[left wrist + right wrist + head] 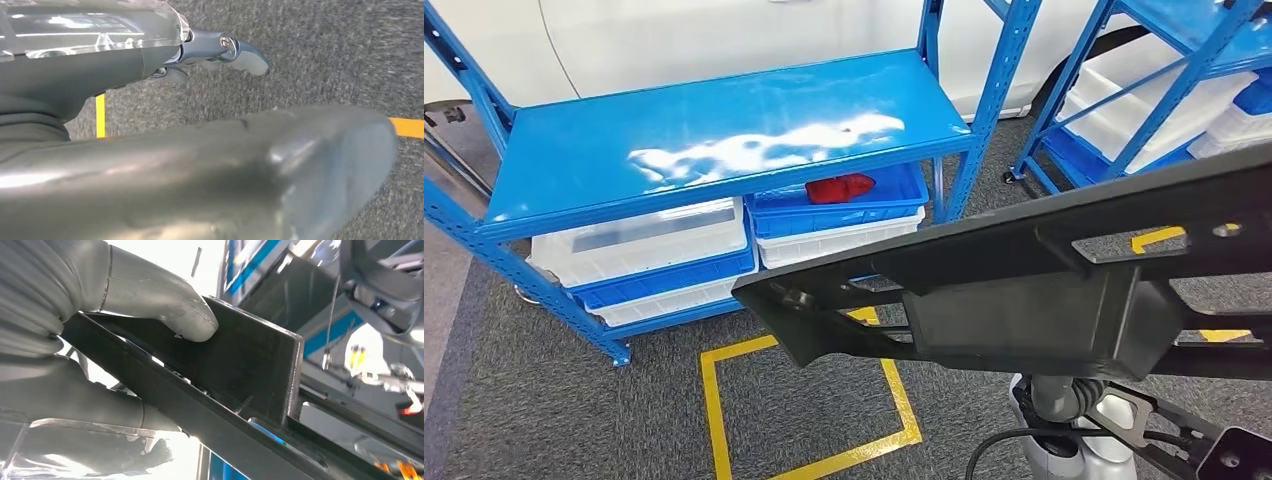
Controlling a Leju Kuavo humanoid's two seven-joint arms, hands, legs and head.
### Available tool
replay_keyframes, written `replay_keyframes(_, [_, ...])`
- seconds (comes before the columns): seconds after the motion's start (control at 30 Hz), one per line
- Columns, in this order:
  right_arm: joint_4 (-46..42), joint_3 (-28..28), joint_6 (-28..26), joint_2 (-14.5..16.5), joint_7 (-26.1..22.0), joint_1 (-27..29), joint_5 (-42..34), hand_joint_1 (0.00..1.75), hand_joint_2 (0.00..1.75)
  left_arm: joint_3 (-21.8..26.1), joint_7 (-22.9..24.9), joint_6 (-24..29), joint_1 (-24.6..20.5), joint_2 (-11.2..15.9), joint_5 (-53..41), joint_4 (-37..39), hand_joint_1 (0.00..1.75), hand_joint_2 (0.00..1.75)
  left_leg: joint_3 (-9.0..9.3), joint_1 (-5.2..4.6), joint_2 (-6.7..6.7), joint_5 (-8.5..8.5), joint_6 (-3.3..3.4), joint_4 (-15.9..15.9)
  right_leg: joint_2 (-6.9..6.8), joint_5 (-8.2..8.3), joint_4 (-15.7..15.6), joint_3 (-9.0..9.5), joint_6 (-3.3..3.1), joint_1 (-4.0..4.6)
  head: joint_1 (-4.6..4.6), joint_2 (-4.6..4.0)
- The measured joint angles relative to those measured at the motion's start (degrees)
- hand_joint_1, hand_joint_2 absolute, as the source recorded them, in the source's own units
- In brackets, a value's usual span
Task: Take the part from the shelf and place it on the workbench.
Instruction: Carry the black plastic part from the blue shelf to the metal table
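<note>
1. Head view: black part (pixel 1044 290) held up in front of the blue shelf (pixel 724 140).
2. Right wrist view: right hand (pixel 100 320) grips the part (pixel 240 370), thumb pressing on it.
3. Left wrist view: left hand (pixel 220 50) over carpet, holding nothing, fingers apart.

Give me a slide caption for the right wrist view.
Right hand grips the black part, thumb pressed on its flat face.
</note>
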Motion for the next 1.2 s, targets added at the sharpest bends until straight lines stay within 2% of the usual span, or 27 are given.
replay_keyframes(0.07, [-1.8, 1.3, -4.7, -0.6, 0.0, 0.2, 2.1, 1.75, 1.75, 0.2, -0.5, 0.7, 0.0, 0.3, -0.8, 0.0, 0.00, 0.00, -0.07, -0.33, 0.81, -0.40, -0.54, 0.6, -2.23, 1.61, -6.2, 3.30, -0.80, 0.40, -0.01, 0.00])
replay_keyframes(0.1, [-3.0, 2.1, -7.7, -1.2, 0.0, 0.6, 3.3, 1.75, 1.75, 0.3, -0.8, 0.8, 0.0, 0.6, -1.2, 0.0, 0.00, 0.00, -0.08, -0.48, 1.19, -0.51, -0.82, 0.7, -2.69, 1.62, -7.2, 3.69, -1.23, 0.61, -0.01, 0.00])
replay_keyframes(0.17, [-5.6, 4.4, -15.0, -2.9, 0.0, 1.6, 6.6, 1.75, 1.75, 0.4, -1.1, 0.8, 0.1, 1.1, -2.0, 0.0, 0.00, 0.00, -0.02, -0.55, 2.11, -0.64, -1.37, 0.7, -1.54, 1.87, -7.3, 3.44, -1.97, 0.73, 0.00, 0.00])
replay_keyframes(0.23, [-7.7, 7.2, -21.6, -4.8, 0.0, 2.2, 9.6, 1.75, 1.75, 0.4, -1.2, 0.7, 0.1, 1.6, -2.8, 0.0, 0.00, 0.00, -0.42, -0.33, 1.07, -1.96, -2.01, 1.9, -0.40, 2.30, -7.7, 3.30, -2.66, 0.53, -0.01, 0.00])
replay_keyframes(0.27, [-8.4, 8.6, -23.7, -5.6, 0.0, 2.3, 10.5, 1.75, 1.75, 0.4, -1.1, 0.6, 0.2, 1.9, -3.0, 0.0, 0.00, 0.00, -1.26, -0.21, -0.06, -3.54, -2.30, 4.1, 0.19, 2.50, -7.8, 3.23, -2.97, 0.39, -0.01, 0.00])
replay_keyframes(0.33, [-9.4, 11.3, -27.0, -7.1, 0.0, 2.5, 11.7, 1.75, 1.75, 0.4, -1.3, 0.0, 0.3, 2.3, -3.6, 0.0, 0.00, 0.00, -4.27, -0.04, -2.09, -7.60, -2.64, 11.4, 1.48, 2.73, -7.8, 2.99, -3.29, 0.34, -0.01, 0.00])
replay_keyframes(0.37, [-9.8, 12.6, -28.4, -8.0, 0.0, 2.6, 12.2, 1.75, 1.75, 0.4, -1.5, -0.5, 0.4, 2.4, -3.9, 0.0, 0.00, 0.00, -5.80, -0.02, -2.45, -8.97, -2.70, 15.0, 2.21, 2.82, -7.8, 2.88, -3.37, 0.37, -0.01, 0.00])
replay_keyframes(0.4, [-10.1, 13.8, -29.6, -8.9, 0.0, 2.7, 12.5, 1.75, 1.75, 0.4, -1.8, -1.0, 0.5, 2.5, -4.2, 0.0, 0.00, 0.00, -6.64, -0.01, -2.64, -9.24, -2.68, 16.9, 2.96, 2.88, -7.7, 2.80, -3.39, 0.40, -0.01, 0.00])
replay_keyframes(0.43, [-10.3, 14.8, -30.6, -9.7, 0.0, 2.8, 12.7, 1.75, 1.75, 0.3, -2.3, -1.6, 0.4, 2.5, -4.5, 0.0, 0.00, 0.00, -6.42, -0.01, -2.80, -8.29, -2.57, 16.6, 3.72, 2.93, -7.6, 2.77, -3.36, 0.42, -0.01, 0.00])
replay_keyframes(0.47, [-10.5, 15.6, -31.3, -10.4, 0.0, 2.9, 12.8, 1.75, 1.75, 0.3, -2.6, -2.0, 0.4, 2.5, -4.8, 0.0, 0.00, 0.00, -5.15, -0.01, -3.07, -6.37, -2.38, 14.0, 4.47, 2.96, -7.6, 2.78, -3.31, 0.44, -0.01, 0.00])
replay_keyframes(0.53, [-10.8, 16.6, -32.1, -11.5, 0.0, 3.0, 12.9, 1.75, 1.75, 0.3, -3.2, -2.4, 0.2, 2.6, -5.4, 0.0, 0.00, 0.00, -1.41, 0.03, -5.02, -2.51, -1.83, 5.9, 5.81, 3.05, -7.4, 2.72, -3.06, 0.52, -0.01, 0.00])
replay_keyframes(0.57, [-11.0, 17.0, -32.6, -12.0, 0.0, 3.0, 13.0, 1.75, 1.75, 0.2, -3.3, -2.6, 0.1, 2.6, -5.7, 0.0, 0.00, 0.00, -0.07, 0.03, -6.00, -1.61, -1.59, 2.9, 6.48, 3.18, -7.3, 2.53, -2.78, 0.51, -0.01, 0.00])
replay_keyframes(0.6, [-11.1, 17.4, -33.2, -12.4, 0.0, 3.1, 13.2, 1.75, 1.75, 0.2, -3.4, -2.8, 0.0, 2.5, -6.1, 0.0, 0.00, 0.00, 0.62, -0.01, -6.70, -1.36, -1.38, 1.3, 7.07, 3.36, -7.3, 2.27, -2.43, 0.46, -0.01, 0.00])
replay_keyframes(0.67, [-11.2, 18.1, -35.3, -13.4, 0.0, 3.6, 13.9, 1.75, 1.75, -0.1, -3.4, -3.2, -0.3, 2.5, -7.0, 0.0, 0.00, 0.00, 0.82, -0.10, -6.27, -1.38, -0.95, 0.6, 8.26, 3.86, -7.4, 1.82, -1.55, 0.30, -0.02, 0.00])
replay_keyframes(0.7, [-11.3, 18.3, -36.6, -13.9, 0.0, 3.9, 14.3, 1.75, 1.75, -0.4, -3.3, -3.4, -0.5, 2.4, -7.4, 0.0, 0.00, 0.00, 0.85, -0.03, -5.65, -1.12, -0.63, 0.3, 8.21, 3.86, -7.3, 1.67, -1.22, 0.29, -0.02, 0.00])
replay_keyframes(0.73, [-11.4, 18.5, -37.9, -14.3, 0.0, 4.2, 14.6, 1.75, 1.75, -0.7, -3.1, -3.5, -0.8, 2.3, -7.9, 0.0, 0.00, 0.00, 0.88, 0.09, -5.05, -0.81, -0.22, 0.0, 7.36, 3.27, -6.6, 1.28, -0.95, 0.39, -0.01, 0.00])
replay_keyframes(0.77, [-11.4, 18.8, -39.1, -14.9, 0.0, 4.3, 14.9, 1.75, 1.75, -1.0, -2.7, -3.6, -1.1, 2.2, -8.3, 0.0, 0.00, 0.00, 0.89, 0.21, -4.39, -0.52, 0.16, -0.4, 6.07, 2.01, -4.8, 0.43, -0.74, 0.50, -0.01, 0.00])
replay_keyframes(0.83, [-11.6, 19.7, -40.9, -15.9, 0.0, 4.3, 15.0, 1.75, 1.75, -1.4, -1.8, -3.6, -1.4, 1.9, -8.9, 0.0, 0.00, 0.00, 0.71, 0.12, -3.11, -0.28, 0.58, -0.5, 3.23, -1.91, 2.1, -2.66, -0.45, 0.46, 0.00, 0.00])
replay_keyframes(0.87, [-11.5, 20.2, -41.4, -16.3, 0.0, 4.3, 14.9, 1.75, 1.75, -1.5, -1.5, -3.6, -1.5, 1.7, -9.1, 0.0, 0.00, 0.00, 0.57, 0.04, -2.39, -0.27, 0.62, -0.4, 2.66, -3.43, 5.7, -4.27, -0.30, 0.34, 0.00, 0.00])
replay_keyframes(0.9, [-11.5, 20.6, -41.6, -16.6, 0.0, 4.3, 14.7, 1.75, 1.75, -1.6, -1.3, -3.6, -1.5, 1.6, -9.3, 0.0, 0.00, 0.00, 0.46, -0.02, -1.64, -0.29, 0.59, -0.3, 2.35, -4.04, 8.0, -5.21, -0.17, 0.23, 0.00, 0.00])
replay_keyframes(0.93, [-11.4, 20.8, -41.6, -16.8, 0.0, 4.2, 14.4, 1.75, 1.75, -1.7, -1.2, -3.6, -1.6, 1.5, -9.4, 0.0, 0.00, 0.00, 0.39, -0.04, -0.92, -0.32, 0.55, -0.2, 2.12, -3.58, 8.2, -5.08, -0.11, 0.15, 0.00, 0.00])
replay_keyframes(0.97, [-11.3, 21.0, -41.6, -17.0, 0.0, 4.1, 14.1, 1.75, 1.75, -1.8, -1.2, -3.6, -1.7, 1.4, -9.5, 0.0, 0.00, 0.00, 0.37, -0.04, -0.24, -0.38, 0.47, -0.2, 1.78, -2.19, 6.0, -3.75, -0.11, 0.09, 0.00, 0.00])
replay_keyframes(1.0, [-11.2, 21.1, -41.5, -17.2, 0.0, 3.9, 13.8, 1.75, 1.75, -1.9, -1.1, -3.6, -1.8, 1.3, -9.6, 0.0, 0.00, 0.00, 0.42, -0.06, 0.36, -0.47, 0.33, -0.1, 0.91, -0.37, 2.1, -1.44, -0.22, 0.10, 0.00, 0.00])
replay_keyframes(1.07, [-11.0, 21.3, -41.0, -17.5, 0.0, 3.4, 13.0, 1.75, 1.75, -2.1, -1.1, -3.6, -2.0, 1.1, -9.8, 0.0, 0.00, 0.00, 0.50, -0.34, 1.35, -0.75, -0.14, 0.2, -1.47, 1.79, -5.2, 2.57, -0.88, 0.51, 0.00, 0.00])
replay_keyframes(1.1, [-11.0, 21.4, -40.7, -17.6, 0.0, 3.1, 12.6, 1.75, 1.75, -2.2, -1.1, -3.5, -2.0, 1.1, -9.8, 0.0, 0.00, 0.00, 0.55, -0.49, 1.81, -0.87, -0.42, 0.3, -2.18, 2.09, -7.1, 3.46, -1.26, 0.72, -0.01, 0.00])
replay_keyframes(1.13, [-10.9, 21.4, -40.3, -17.6, 0.1, 2.9, 12.4, 1.75, 1.75, -2.2, -1.1, -3.4, -2.0, 1.1, -9.8, 0.0, 0.00, 0.00, 0.60, -0.61, 2.27, -0.94, -0.72, 0.3, -2.18, 1.97, -7.5, 3.53, -1.64, 0.93, -0.01, 0.00])
replay_keyframes(1.2, [-10.7, 21.4, -39.3, -17.6, 0.1, 2.7, 12.0, 1.75, 1.75, -2.2, -1.1, -3.1, -2.0, 1.1, -9.8, 0.0, 0.00, 0.00, 0.71, -0.50, 2.95, -1.18, -1.32, 0.4, -0.94, 2.32, -7.8, 3.30, -2.33, 0.84, -0.01, 0.00])
